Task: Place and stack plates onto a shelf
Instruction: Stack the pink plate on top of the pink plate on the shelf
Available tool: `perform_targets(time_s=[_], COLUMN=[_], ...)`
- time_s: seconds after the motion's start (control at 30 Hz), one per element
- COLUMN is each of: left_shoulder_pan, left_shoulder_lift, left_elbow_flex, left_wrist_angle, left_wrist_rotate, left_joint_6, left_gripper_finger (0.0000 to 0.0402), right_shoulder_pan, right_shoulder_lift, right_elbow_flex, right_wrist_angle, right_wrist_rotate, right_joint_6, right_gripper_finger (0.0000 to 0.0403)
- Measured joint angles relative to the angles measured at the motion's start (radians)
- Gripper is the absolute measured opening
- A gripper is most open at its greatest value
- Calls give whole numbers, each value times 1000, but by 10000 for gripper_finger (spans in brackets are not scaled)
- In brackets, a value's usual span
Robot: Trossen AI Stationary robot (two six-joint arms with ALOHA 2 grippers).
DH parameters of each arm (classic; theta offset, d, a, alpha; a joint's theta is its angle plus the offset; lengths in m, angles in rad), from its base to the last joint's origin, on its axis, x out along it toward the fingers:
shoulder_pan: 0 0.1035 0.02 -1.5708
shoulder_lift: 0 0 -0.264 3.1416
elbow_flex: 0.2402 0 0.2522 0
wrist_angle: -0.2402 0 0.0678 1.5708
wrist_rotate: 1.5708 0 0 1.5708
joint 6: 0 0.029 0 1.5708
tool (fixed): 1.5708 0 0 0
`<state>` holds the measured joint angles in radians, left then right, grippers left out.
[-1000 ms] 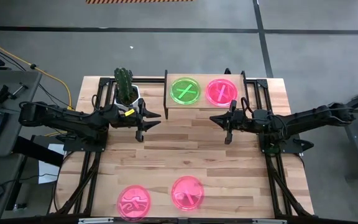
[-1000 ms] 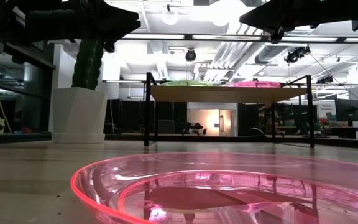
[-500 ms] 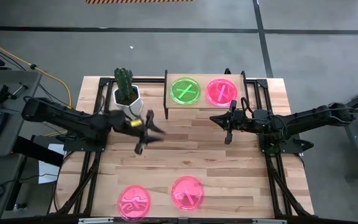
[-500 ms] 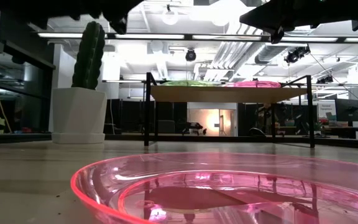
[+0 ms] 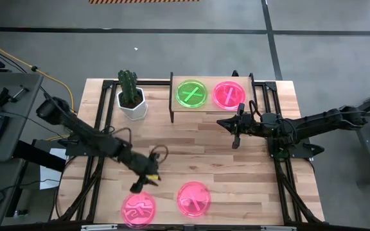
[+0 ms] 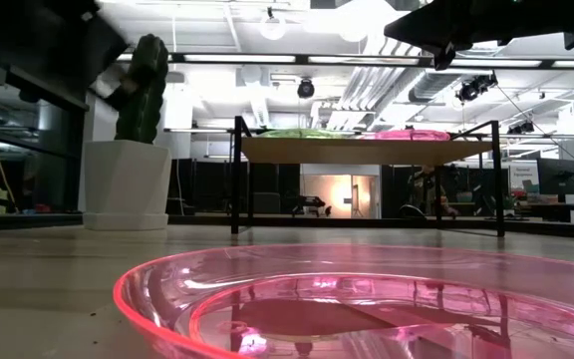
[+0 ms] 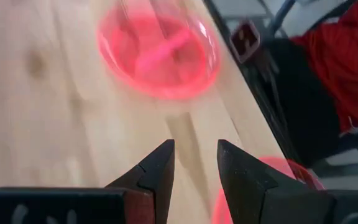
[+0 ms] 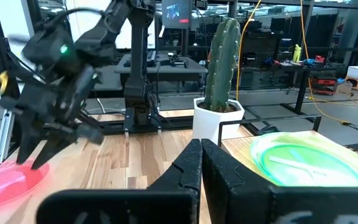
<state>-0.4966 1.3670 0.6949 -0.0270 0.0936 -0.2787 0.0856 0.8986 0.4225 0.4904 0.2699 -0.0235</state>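
A lime green plate [image 5: 191, 94] and a pink plate [image 5: 228, 94] lie side by side on the light-wood shelf [image 5: 178, 113] at the table's far side; in the low view the shelf [image 6: 367, 150] stands on thin black legs. Two more pink plates lie flat near the near edge, one at the left [image 5: 138, 208] and one at the right [image 5: 193, 197]. My left gripper [image 5: 144, 182] hovers open just above and beside the near-left plate. Its wrist view shows one pink plate ahead [image 7: 159, 56] and another below the fingers [image 7: 291, 171]. My right gripper [image 5: 231, 131] waits shut in front of the shelf.
A cactus in a white hexagonal pot [image 5: 132, 99] stands to the left of the shelf. Bare wooden tabletop [image 5: 198, 160] lies between the shelf and the near plates. Black frame rails [image 5: 95, 167] run along both table sides.
My left gripper has swung from beside the cactus pot toward the table's near edge, ending over the near-left pink plate with its fingers tipped downward. The right arm and all plates have kept still.
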Motion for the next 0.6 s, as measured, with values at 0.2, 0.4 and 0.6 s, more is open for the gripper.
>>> perform_targets(time_s=[0.2,0.4,0.6], left_shoulder_pan=[-102,-155,-156], left_shoulder_lift=[135,248,278], left_elbow_flex=[0,0,0], left_wrist_angle=[17,58,95], left_wrist_rotate=[-3,-5,-26], left_joint_6=[-141,-206,-189], left_gripper_finger=[118,138,160], right_shoulder_pan=[0,0,0], right_shoulder_lift=[0,0,0], right_elbow_flex=[0,0,0], right_wrist_angle=[-10,-17,-23], right_wrist_rotate=[0,0,0], right_joint_6=[0,-2,0], right_gripper_finger=[0,0,0])
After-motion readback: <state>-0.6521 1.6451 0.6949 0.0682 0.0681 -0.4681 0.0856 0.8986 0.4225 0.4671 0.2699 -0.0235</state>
